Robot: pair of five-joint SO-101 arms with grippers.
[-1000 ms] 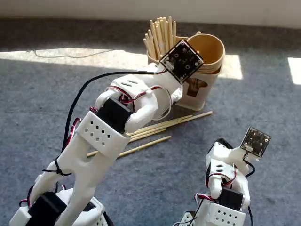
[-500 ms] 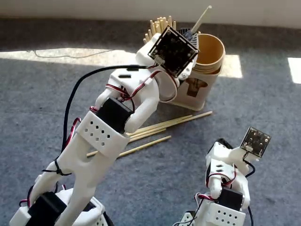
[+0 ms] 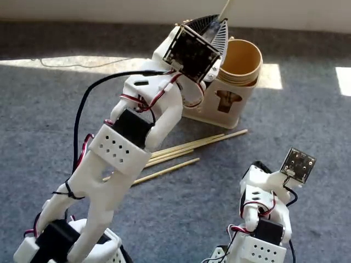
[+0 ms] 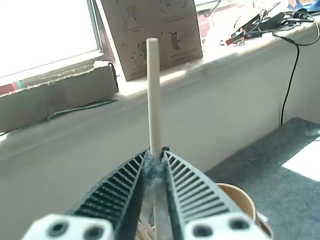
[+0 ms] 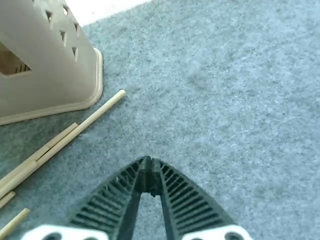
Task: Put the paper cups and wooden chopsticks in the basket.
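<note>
High view: the left tool (image 3: 213,28) hangs above the beige plastic basket (image 3: 222,109), which sits toward 12 o'clock on the grey carpet (image 3: 49,126). It is pinching one pale wooden chopstick (image 3: 225,7). The stick stands upright, across the tool's own axis, and its upper end points past the tips toward 1 o'clock, away from the basket. From the tool, the basket's mouth lies at about 5 o'clock and lower down. I judge the coming move turns on letting the upright stick go so that it drops into the basket.

The wrist hides the basket section directly under the tool, so I cannot tell exactly which compartment the stick is over. The stacked tan paper cups (image 3: 241,57) already stand in the basket at about 5 o'clock from the tool.

In the left wrist view, the ribbed jaws of the left tool (image 4: 156,152) are pressed onto the chopstick (image 4: 153,95) around its middle.

Several loose wooden chopsticks (image 3: 181,152) lie on the carpet at 7 o'clock from the basket, running from 8 o'clock to 2 o'clock. The right tool (image 5: 149,182) is pressed together and empty, with the sticks' near ends (image 5: 75,131) just ahead of it beside the basket's foot (image 5: 75,102).
</note>
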